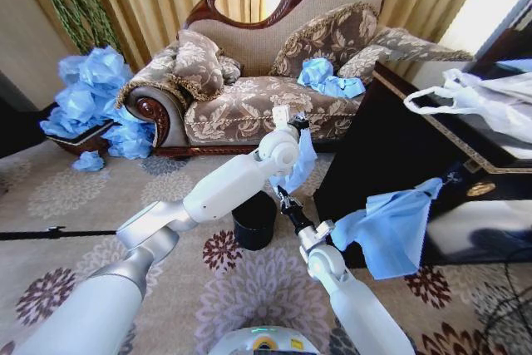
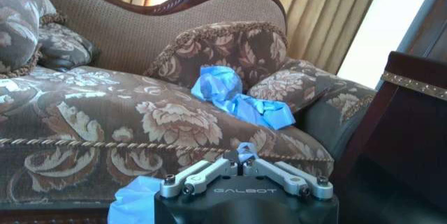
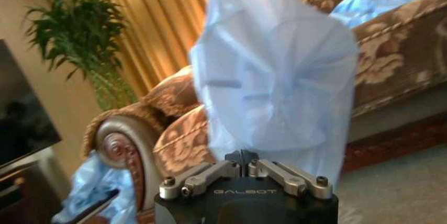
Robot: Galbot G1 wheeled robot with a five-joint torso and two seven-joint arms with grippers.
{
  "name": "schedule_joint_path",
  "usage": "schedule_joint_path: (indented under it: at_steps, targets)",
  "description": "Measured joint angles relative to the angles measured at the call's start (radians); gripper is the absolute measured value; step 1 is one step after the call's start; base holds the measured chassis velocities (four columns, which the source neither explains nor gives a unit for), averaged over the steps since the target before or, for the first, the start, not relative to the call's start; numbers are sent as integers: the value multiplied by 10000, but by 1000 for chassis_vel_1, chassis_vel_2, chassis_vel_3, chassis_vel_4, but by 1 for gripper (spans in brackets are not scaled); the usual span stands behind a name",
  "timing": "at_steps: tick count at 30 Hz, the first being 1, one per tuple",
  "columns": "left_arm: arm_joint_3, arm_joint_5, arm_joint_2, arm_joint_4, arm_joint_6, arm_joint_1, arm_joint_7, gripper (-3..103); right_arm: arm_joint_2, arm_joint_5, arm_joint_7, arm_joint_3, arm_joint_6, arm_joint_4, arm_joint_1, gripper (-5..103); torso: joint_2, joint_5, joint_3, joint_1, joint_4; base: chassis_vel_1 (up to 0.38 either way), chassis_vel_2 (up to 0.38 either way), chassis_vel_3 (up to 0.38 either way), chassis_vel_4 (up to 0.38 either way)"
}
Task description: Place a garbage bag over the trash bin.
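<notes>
The garbage bag, thin and light blue, hangs from my left gripper just in front of the sofa. My left gripper is shut on its top end; in the left wrist view a blue scrap pokes out of the shut left gripper and more of the bag hangs beside it. Lower down, my right gripper points level and is shut near the bag's bottom end. The right wrist view shows the bag hanging in front of the shut right gripper. The black trash bin stands on the carpet below the bag, left of my right gripper.
A patterned sofa stands close behind, with another blue bag on its seat. A heap of blue bags lies at its left. A dark cabinet on the right carries a white handled bag and a draped blue bag.
</notes>
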Motion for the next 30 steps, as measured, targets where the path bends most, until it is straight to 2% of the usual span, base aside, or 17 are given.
schedule_joint_path:
  at_steps: [9,15,20,30]
  targets:
    - [57,-90,113,-446,28,123,-139,0,173,30,198,763,32,-595,637,0,0,0,0,0,1,0,0,0,0]
    - [121,-286,247,-890,104,244,-80,0,-3,-47,200,1176,31,-782,823,0,0,1,0,0,-1,0,0,0,0]
    - [256,-327,324,-1265,216,355,142,0,-302,15,153,1196,-22,-791,1177,0,0,2,0,0,0,0,0,0,0]
    - [447,-416,481,-2134,347,775,86,0,-549,108,1,1143,-161,-993,1798,0,0,1,0,0,-1,0,0,0,0]
